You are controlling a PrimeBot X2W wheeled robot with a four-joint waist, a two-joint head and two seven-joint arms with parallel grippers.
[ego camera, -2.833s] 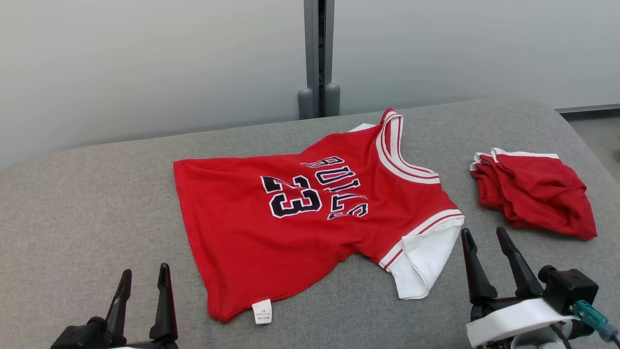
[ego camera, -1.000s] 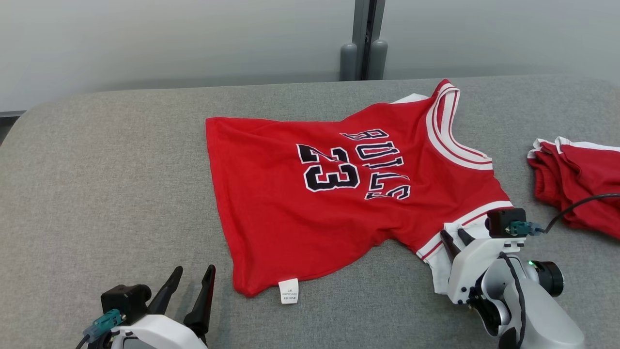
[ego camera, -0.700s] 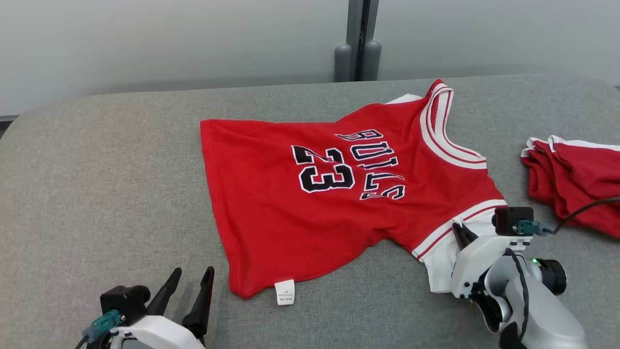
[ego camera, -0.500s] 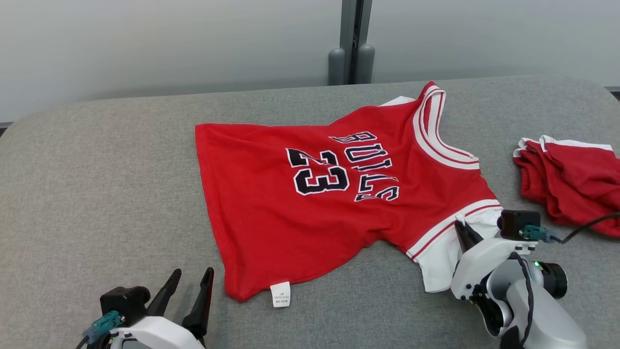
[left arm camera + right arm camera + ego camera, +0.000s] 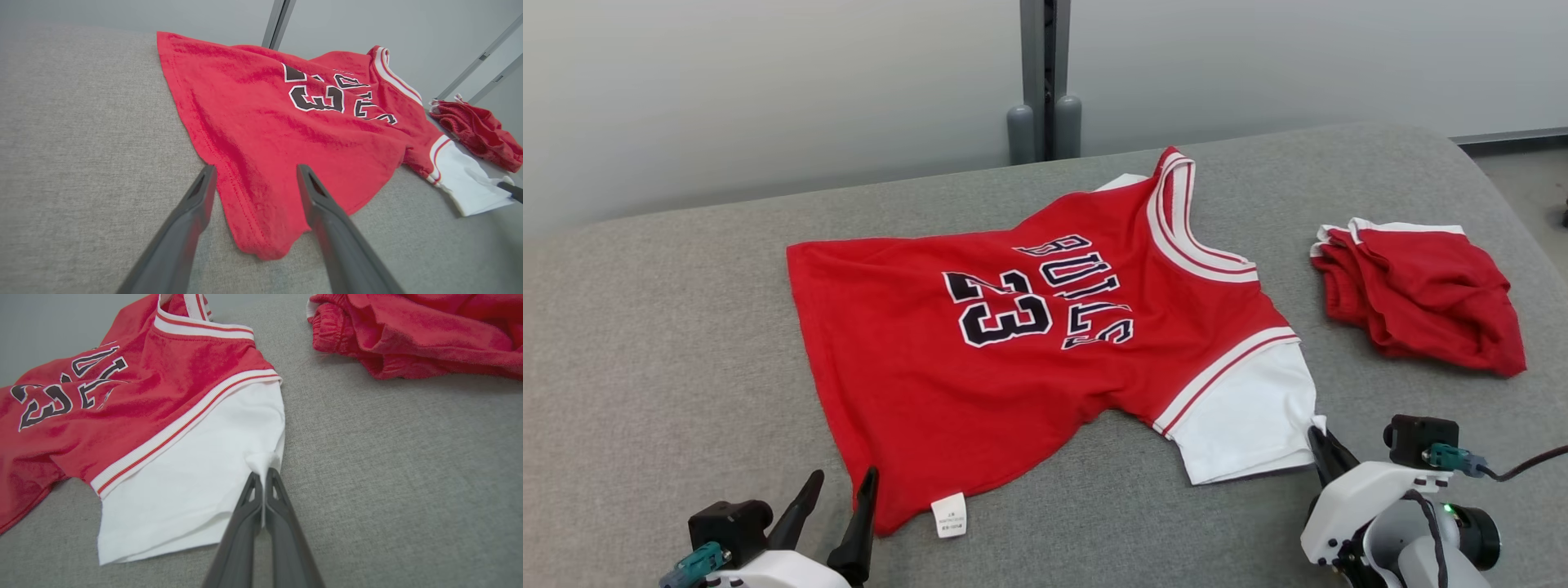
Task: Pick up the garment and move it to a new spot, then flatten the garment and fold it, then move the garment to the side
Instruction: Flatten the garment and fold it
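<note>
While right gripper (image 5: 261, 475) pinches the white sleeve (image 5: 192, 477) edge, jaws closed tight — likely to tug it flat — jersey (image 5: 1013, 343) lies spread mid grey pad (image 5: 645, 343); left gripper (image 5: 255, 168) fully spread, empty, straddling the hem corner

The red jersey (image 5: 1013, 367) reads "BULLS" and "23" in black letters

Print on the hem label (image 5: 949, 514) is too small to read, the far sleeve (image 5: 1123, 181) of the jersey (image 5: 915, 384) is mostly hidden behind its collar (image 5: 1168, 237), and the right wrist view cuts off the red shorts (image 5: 408, 335).
</note>
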